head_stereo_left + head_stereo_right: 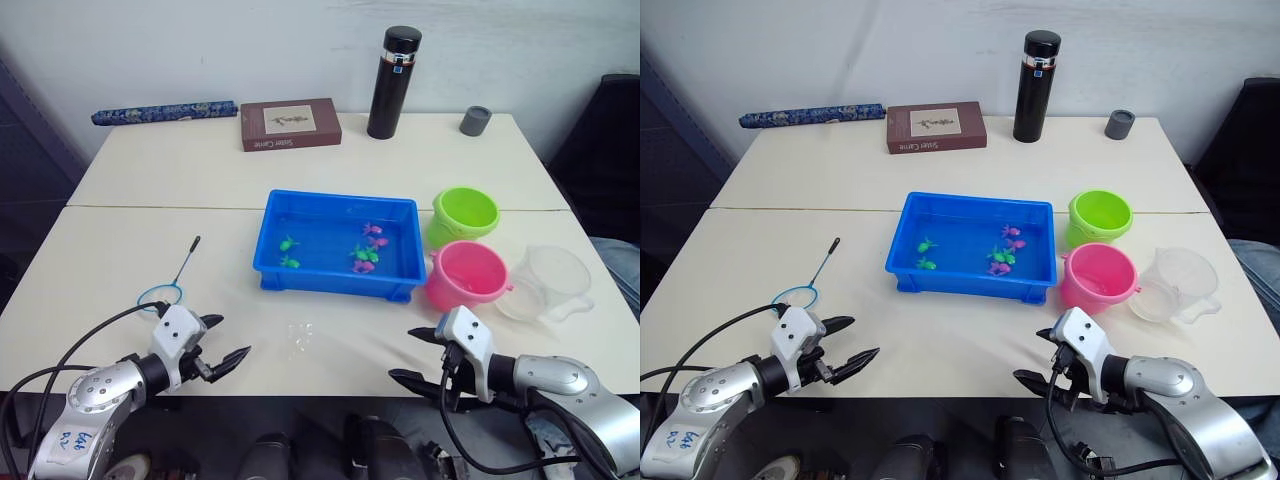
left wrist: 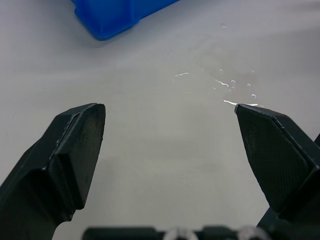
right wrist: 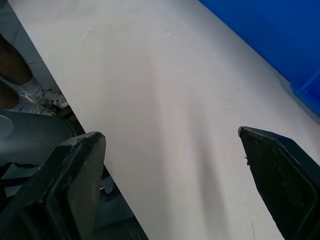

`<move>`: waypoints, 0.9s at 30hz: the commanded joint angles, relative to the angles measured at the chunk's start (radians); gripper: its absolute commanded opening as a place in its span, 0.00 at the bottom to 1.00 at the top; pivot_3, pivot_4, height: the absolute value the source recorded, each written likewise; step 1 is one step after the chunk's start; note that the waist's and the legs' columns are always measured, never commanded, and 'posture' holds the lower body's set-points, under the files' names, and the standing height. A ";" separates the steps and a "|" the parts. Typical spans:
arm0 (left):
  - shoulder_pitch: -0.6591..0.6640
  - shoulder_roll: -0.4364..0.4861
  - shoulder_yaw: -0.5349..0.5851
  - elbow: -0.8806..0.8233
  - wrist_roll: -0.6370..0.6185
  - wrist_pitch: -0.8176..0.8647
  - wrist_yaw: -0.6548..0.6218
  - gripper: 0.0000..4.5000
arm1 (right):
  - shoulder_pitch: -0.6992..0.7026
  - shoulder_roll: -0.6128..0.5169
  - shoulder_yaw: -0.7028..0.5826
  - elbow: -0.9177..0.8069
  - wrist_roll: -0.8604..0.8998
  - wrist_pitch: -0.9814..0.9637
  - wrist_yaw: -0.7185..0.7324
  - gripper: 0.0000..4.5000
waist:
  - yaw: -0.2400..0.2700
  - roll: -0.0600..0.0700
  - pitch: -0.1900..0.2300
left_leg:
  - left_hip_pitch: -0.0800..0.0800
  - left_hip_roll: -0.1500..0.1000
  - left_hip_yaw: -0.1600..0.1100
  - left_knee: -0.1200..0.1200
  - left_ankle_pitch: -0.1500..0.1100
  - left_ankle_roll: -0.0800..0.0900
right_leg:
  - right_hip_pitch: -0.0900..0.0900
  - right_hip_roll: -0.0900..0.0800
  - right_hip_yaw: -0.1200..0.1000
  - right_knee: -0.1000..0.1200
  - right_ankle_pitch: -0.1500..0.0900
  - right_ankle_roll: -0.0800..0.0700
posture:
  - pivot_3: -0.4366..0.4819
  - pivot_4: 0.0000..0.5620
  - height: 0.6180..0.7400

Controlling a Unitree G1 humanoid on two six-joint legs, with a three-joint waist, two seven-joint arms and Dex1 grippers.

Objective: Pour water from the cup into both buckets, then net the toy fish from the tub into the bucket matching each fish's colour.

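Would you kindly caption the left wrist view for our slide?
Open left gripper above a water splash near the blue tub.

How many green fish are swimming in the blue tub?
3 that show: two green fish near the blue tub's left end, one right of middle among the pink-purple fish. More may hide there.

Black flask point(image 1: 394, 82), grey cap point(image 1: 476, 120), brown book point(image 1: 290, 124), blue patterned roll point(image 1: 163, 112) along table's point(image 1: 150, 180) far edge.

Left gripper point(image 1: 226, 340), right gripper point(image 1: 408, 354) — both agape, empty.
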 commanded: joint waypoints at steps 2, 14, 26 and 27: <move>-0.011 -0.004 0.013 -0.011 -0.007 -0.006 0.009 0.99 | -0.010 -0.001 -0.014 -0.013 0.009 -0.016 0.010 1.00 | 0.000 0.000 0.000 | 0.000 0.000 0.000 0.000 0.000 0.000 | 0.000 0.000 0.000 0.000 0.000 0.000 | 0.48 0.27 1.00; -0.040 0.000 0.025 0.009 -0.010 0.007 0.019 0.99 | -0.017 0.007 -0.009 -0.009 0.007 -0.013 0.001 1.00 | 0.000 0.000 0.000 | 0.000 0.000 0.000 0.000 0.000 0.000 | 0.000 0.000 0.000 0.000 0.000 0.000 | 0.48 0.27 1.00; -0.204 0.100 0.112 0.119 -0.121 0.179 -0.039 0.99 | -0.025 0.014 -0.020 -0.008 0.013 0.004 -0.018 1.00 | 0.006 0.000 0.000 | 0.000 0.000 0.000 0.000 0.000 0.000 | 0.000 0.000 0.000 0.001 0.000 0.000 | 0.48 0.27 1.00; -0.246 0.125 0.119 0.136 -0.127 0.181 -0.056 0.99 | -0.024 0.011 -0.034 -0.006 0.016 0.009 -0.022 1.00 | 0.007 0.000 0.000 | 0.000 0.000 0.000 0.000 0.000 0.000 | -0.001 0.000 -0.001 0.001 0.000 0.000 | 0.48 0.27 1.00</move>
